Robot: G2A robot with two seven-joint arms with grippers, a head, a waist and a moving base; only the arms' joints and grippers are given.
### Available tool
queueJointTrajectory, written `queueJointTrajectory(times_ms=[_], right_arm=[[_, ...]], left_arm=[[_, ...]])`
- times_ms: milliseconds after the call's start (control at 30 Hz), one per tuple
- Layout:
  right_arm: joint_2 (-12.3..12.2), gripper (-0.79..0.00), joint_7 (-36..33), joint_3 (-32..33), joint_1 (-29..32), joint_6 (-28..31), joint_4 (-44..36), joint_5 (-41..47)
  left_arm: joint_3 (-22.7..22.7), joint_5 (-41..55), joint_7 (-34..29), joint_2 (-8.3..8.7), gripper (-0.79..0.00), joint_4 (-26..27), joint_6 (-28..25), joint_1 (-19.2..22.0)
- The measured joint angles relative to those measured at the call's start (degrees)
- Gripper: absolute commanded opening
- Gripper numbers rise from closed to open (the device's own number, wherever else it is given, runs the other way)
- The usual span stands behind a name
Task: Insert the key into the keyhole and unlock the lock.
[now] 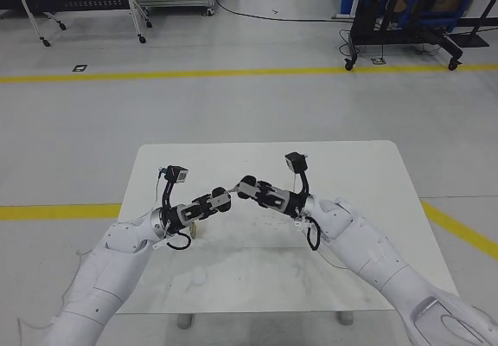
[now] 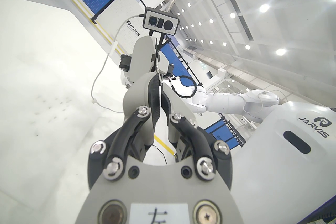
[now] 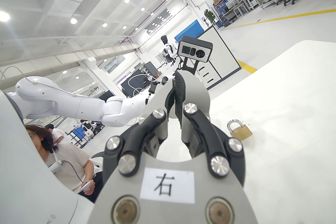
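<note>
A brass padlock (image 3: pixel 239 130) with a silver shackle stands upright on the white table (image 3: pixel 288 78). From above, the padlock (image 1: pixel 198 230) is a small tan shape under the left forearm. Above the table's middle, my left gripper (image 1: pixel 228 193) and right gripper (image 1: pixel 241 188) meet tip to tip. In the left wrist view the left gripper (image 2: pixel 157 78) is shut, its black pads pressed together, with the right gripper's fingers (image 2: pixel 141 57) just beyond. The right gripper (image 3: pixel 175 79) is also shut. I cannot make out a key in either one.
The table (image 1: pixel 361 173) has rounded corners, and both arms come in over its near edge. Each wrist carries a small camera on a stalk (image 1: pixel 296 162) beside the grippers. Carts and stands (image 1: pixel 405 35) are far off on the floor.
</note>
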State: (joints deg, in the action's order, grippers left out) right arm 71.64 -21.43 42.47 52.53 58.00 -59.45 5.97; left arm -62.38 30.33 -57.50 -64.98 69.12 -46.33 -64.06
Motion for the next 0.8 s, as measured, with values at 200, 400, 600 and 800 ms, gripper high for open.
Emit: queueJointTrajectory(times_ms=[200,400,600,800], right_arm=[[0.2,-0.785,-0.5,0.9,0.6,0.0,-0.3,-0.6],[0.3,-0.785,-0.9,1.9,1.1,0.0,-0.6,-0.9],[0.5,-0.785,-2.2,2.2,1.6,0.0,-0.8,-1.2],[0.8,-0.785,-2.6,2.5,1.7,0.0,-0.1,-1.3]], left_arm=[[0.0,0.2,0.0,-0.04,-0.120,0.0,-0.2,0.0],[-0.1,0.7,0.1,0.09,-0.172,0.4,-0.5,-0.3],[0.0,1.2,0.1,0.22,-0.400,0.5,-0.5,-0.4],[0.2,1.1,0.4,0.32,-0.468,0.5,-0.8,-0.3]])
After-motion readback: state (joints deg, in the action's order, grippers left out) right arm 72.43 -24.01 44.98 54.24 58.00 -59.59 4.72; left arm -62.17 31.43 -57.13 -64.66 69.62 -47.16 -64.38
